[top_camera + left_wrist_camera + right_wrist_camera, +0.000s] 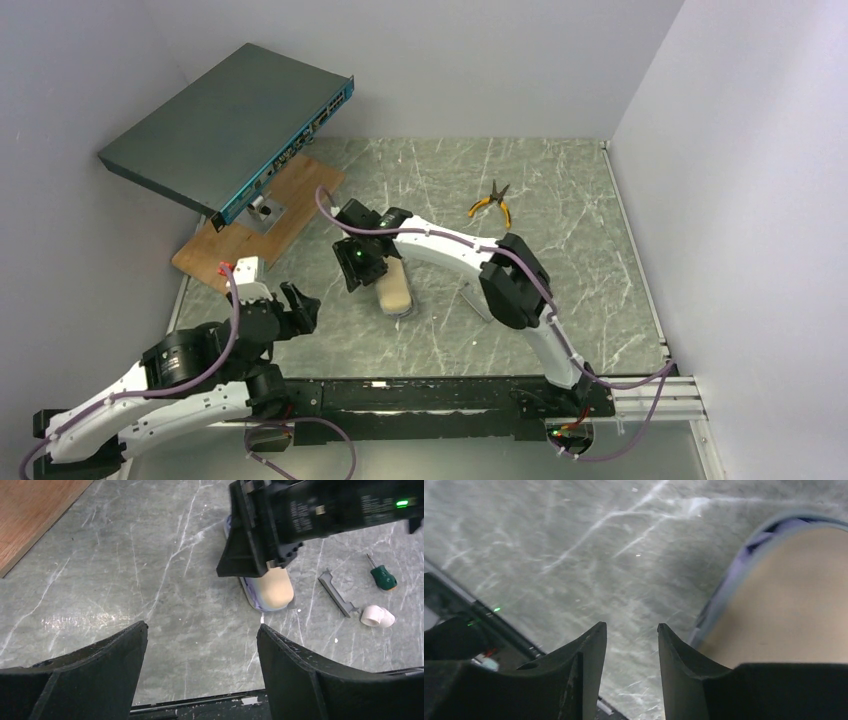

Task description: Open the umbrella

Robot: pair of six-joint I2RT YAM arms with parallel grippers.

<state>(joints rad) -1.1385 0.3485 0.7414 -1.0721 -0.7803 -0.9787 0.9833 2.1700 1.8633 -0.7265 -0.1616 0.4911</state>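
Lavender-white fabric of the folded umbrella (255, 601) is seen only as a rim beneath a beige oblong clamshell case (274, 586). The case lies on the grey marbled table (100, 580) with its long axis running roughly near to far. The right gripper (631, 645) is poised at the far end, its jaws narrowed with only tabletop between them; the case sits beside one finger, outside the gap. The left gripper (202, 630) is held wide and empty, well apart to the left. The right arm is judged nearer, and a sideways shift is judged necessary before any grasp.
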